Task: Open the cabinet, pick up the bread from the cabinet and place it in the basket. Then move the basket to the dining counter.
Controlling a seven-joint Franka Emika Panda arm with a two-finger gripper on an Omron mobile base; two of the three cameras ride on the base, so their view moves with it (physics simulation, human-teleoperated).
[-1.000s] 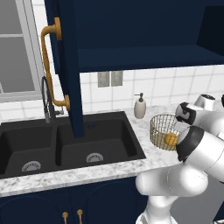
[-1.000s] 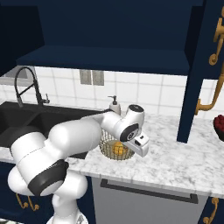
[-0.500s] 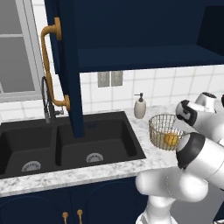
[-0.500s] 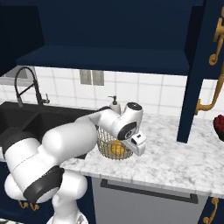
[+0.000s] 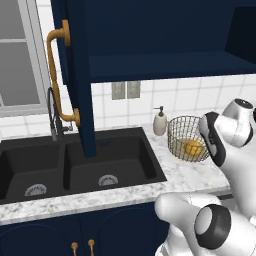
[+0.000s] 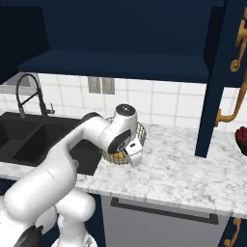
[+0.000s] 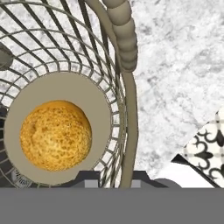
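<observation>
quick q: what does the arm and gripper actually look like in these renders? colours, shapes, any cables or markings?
Glossy white arm of rounded tubular links, with dark grey-black round caps at the joints. The hand is a blocky white piece with a dark face, ending in the gripper. In the hand view its two small dark fingertips are squarish. No cables or markings are visible.

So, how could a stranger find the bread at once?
Start at the black double sink and move right along the marble worktop, past the white soap dispenser, to the round wire basket. The bread is the small golden lump lying on its floor.
</observation>
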